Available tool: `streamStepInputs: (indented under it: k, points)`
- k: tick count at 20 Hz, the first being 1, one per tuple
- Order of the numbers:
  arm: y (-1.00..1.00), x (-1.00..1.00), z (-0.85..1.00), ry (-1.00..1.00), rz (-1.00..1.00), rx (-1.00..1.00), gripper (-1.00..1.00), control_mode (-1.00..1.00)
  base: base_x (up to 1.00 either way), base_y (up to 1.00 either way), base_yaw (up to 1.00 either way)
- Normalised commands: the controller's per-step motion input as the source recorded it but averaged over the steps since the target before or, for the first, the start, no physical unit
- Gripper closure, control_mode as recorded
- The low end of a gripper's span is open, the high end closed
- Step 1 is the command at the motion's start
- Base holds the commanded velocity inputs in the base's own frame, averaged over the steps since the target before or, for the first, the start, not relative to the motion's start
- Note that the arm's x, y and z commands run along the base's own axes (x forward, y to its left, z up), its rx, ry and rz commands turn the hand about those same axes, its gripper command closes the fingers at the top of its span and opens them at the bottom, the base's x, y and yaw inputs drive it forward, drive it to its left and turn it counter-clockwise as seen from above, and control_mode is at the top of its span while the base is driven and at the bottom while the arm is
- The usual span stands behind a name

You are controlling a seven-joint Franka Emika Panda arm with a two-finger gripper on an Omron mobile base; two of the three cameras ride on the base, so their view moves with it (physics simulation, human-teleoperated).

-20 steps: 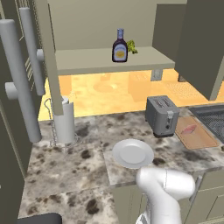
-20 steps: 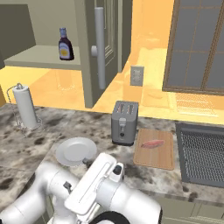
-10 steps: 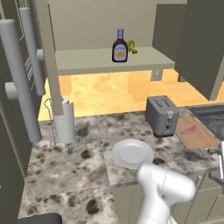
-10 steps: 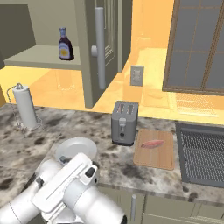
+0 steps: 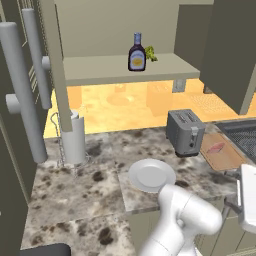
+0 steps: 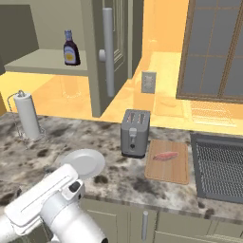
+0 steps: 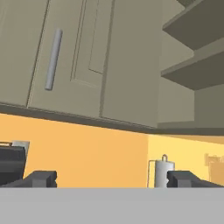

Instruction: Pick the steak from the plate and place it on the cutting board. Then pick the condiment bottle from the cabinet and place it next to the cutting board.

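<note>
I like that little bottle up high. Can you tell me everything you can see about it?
The condiment bottle is small and dark purple-brown, with a narrow neck, a blue-grey cap and a yellow-white label. It stands upright on the flat shelf of the open beige cabinet, above the counter. A small green leafy thing sits right beside it; whether they touch I cannot tell. Nothing is holding it.

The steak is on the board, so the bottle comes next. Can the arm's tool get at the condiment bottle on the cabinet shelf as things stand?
Probably yes. The condiment bottle stands upright near the front edge of the open cabinet shelf, nothing before it, and the tool is open and empty.
</note>
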Motion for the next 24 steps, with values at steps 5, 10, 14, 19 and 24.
streamStepInputs:
  k: [5, 10, 14, 19, 24]
  points:
    - [0.53, -0.02, 0.13, 0.00, -0.04, 0.15, -1.00, -1.00, 0.00, 0.00, 0.00]
    - [0.59, 0.06, 0.16, 0.00, -0.02, 0.16, -1.00, -1.00, 0.00, 0.00, 0.00]
    - [0.59, 0.23, 0.13, 0.00, -0.02, 0.16, -1.00, -1.00, 0.00, 0.00, 0.00]
    - [0.65, 0.20, 0.08, 0.00, -0.05, 0.14, -1.00, -1.00, 0.00, 0.00, 0.00]
    - [0.69, 0.12, 0.01, -0.03, -0.08, 0.09, -1.00, -1.00, 0.00, 0.00, 0.00]
